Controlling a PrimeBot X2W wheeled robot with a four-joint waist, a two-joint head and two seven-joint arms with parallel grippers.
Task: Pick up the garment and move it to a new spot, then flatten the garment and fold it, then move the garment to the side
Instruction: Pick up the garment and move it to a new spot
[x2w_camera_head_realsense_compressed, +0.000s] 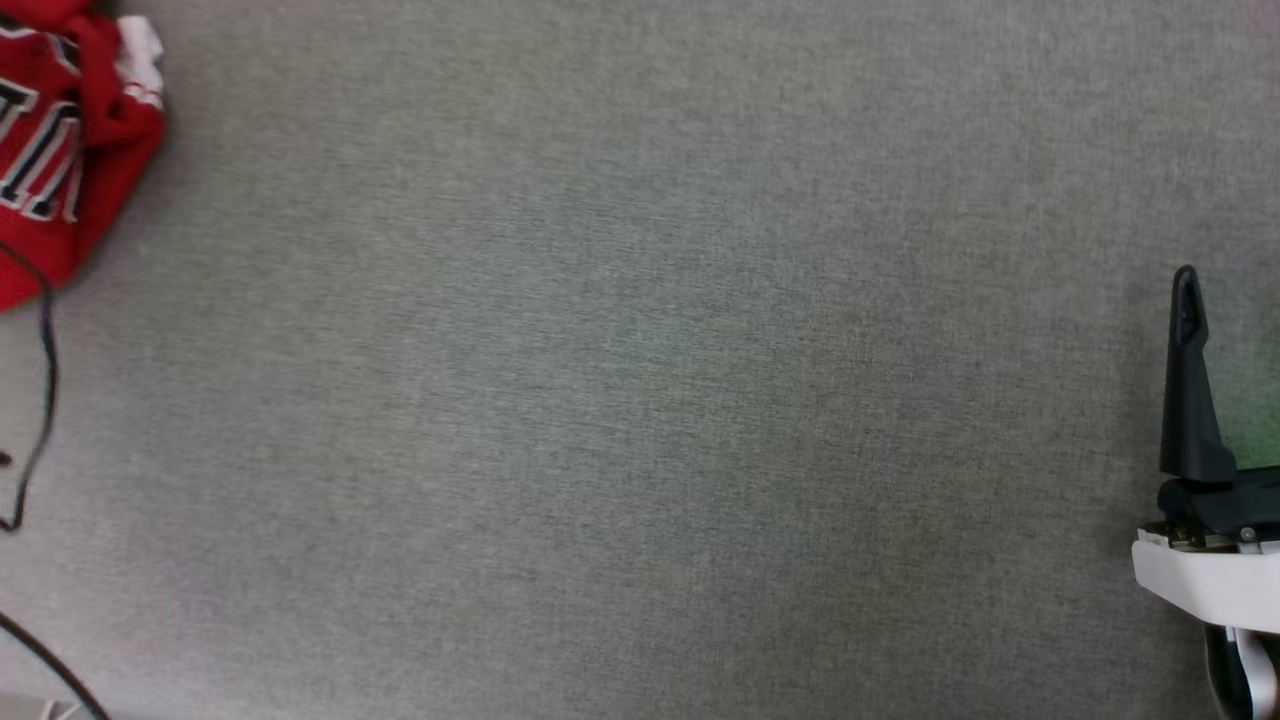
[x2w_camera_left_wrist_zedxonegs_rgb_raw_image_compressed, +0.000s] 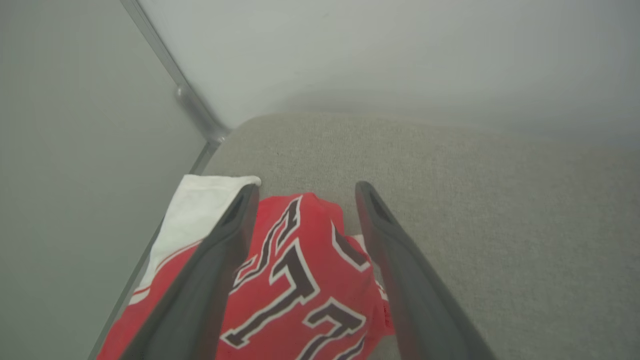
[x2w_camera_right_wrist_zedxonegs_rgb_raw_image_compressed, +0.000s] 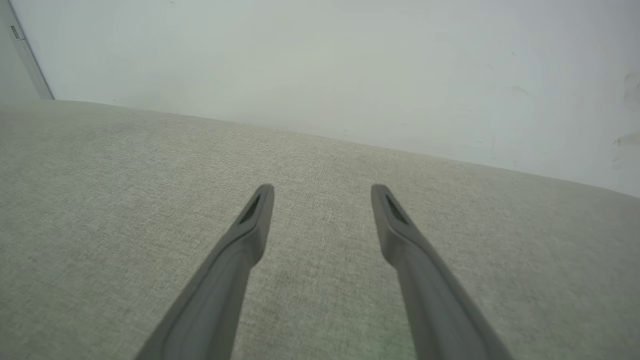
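The left gripper (x2w_camera_left_wrist_zedxonegs_rgb_raw_image_compressed: 306, 192) stands wide over the crumpled garment (x2w_camera_left_wrist_zedxonegs_rgb_raw_image_compressed: 295, 280), fingers straddling its black lettering; contact I cannot tell. The right gripper (x2w_camera_right_wrist_zedxonegs_rgb_raw_image_compressed: 322, 192), also wide and holding nothing, hangs above the grey fabric surface (x2w_camera_right_wrist_zedxonegs_rgb_raw_image_compressed: 100, 200), well apart from the garment at the surface's left corner

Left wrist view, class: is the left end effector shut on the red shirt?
No, the left end effector is open, its two fingers wide apart with the crumpled shirt showing between them.

Plain indoor workspace: grey fabric surface (x2w_camera_head_realsense_compressed: 640, 400) against blank wall (x2w_camera_right_wrist_zedxonegs_rgb_raw_image_compressed: 320, 60).
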